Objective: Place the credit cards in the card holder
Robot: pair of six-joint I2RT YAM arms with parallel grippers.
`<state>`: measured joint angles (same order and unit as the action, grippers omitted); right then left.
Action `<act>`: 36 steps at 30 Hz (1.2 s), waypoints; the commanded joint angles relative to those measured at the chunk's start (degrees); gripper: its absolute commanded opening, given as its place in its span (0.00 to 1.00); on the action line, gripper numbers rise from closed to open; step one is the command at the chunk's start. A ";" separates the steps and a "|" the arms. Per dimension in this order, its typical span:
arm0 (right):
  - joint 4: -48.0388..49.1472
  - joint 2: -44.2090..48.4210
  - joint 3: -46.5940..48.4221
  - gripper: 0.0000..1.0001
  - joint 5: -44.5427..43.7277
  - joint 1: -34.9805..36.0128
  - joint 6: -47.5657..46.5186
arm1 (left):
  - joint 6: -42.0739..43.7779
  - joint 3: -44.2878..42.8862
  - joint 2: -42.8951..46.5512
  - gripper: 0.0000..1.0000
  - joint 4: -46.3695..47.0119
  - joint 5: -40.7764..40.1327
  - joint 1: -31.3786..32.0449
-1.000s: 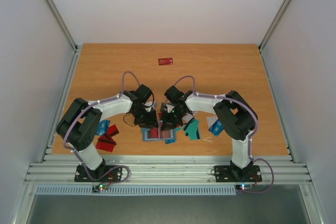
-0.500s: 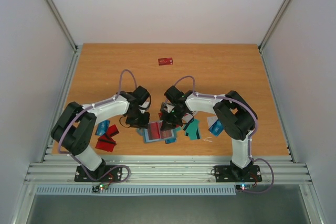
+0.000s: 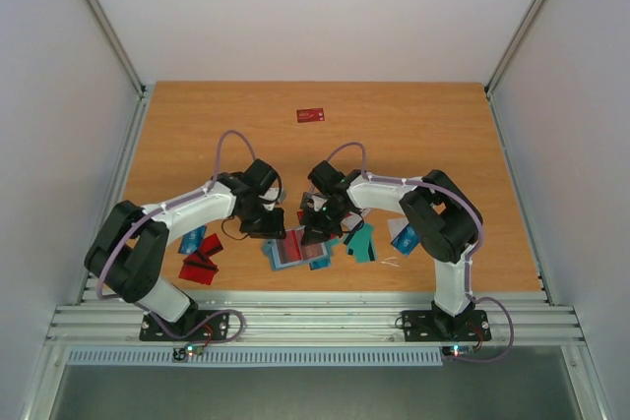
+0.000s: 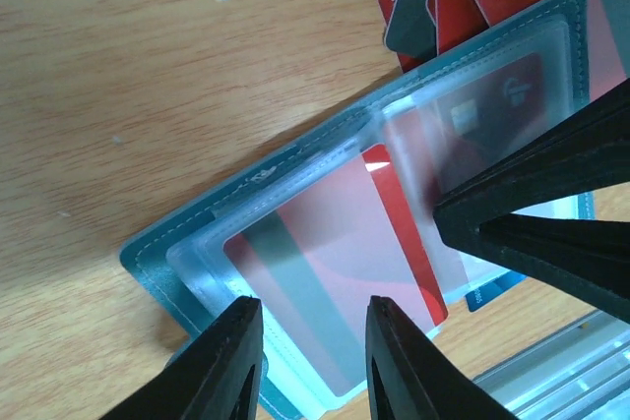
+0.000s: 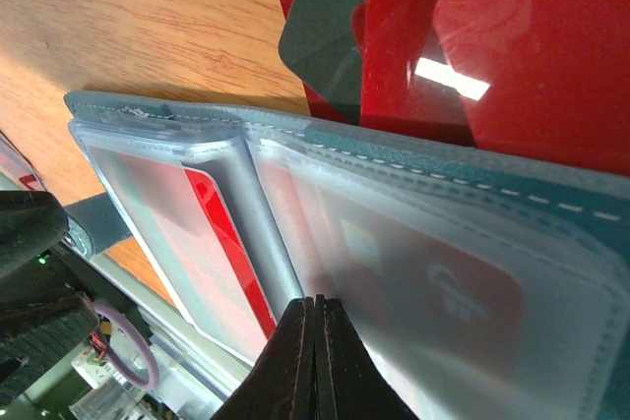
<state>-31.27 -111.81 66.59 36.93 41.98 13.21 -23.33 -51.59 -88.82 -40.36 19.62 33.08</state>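
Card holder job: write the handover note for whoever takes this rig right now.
Left gripper: jaws apart, holding nothing, over the left sleeve of the open teal folding card holder.
Right gripper: shut, tip down on the holder near its fold.
Done: one red plastic card mostly inside the left clear sleeve, a strip uncovered; another red card in the right sleeve.
Left to do: loose red, teal and blue cards lie beside both arms on the wooden table, one lone red card far back.
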 commanded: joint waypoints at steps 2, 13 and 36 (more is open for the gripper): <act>-1.17 -1.67 -0.58 0.01 -2.39 -0.35 0.67 | -0.97 1.09 -0.84 0.32 2.23 1.76 -0.47; -0.98 -1.68 -1.20 0.01 -2.47 -0.34 1.20 | -2.07 2.87 -2.73 0.32 1.91 0.74 -2.08; -1.60 -2.29 -0.96 0.01 -2.43 -0.27 1.21 | -1.55 3.56 -1.55 0.36 7.04 5.29 -3.07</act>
<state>-31.24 -111.81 66.57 36.95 41.98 14.06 -25.08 -47.99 -91.24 -35.70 23.22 30.17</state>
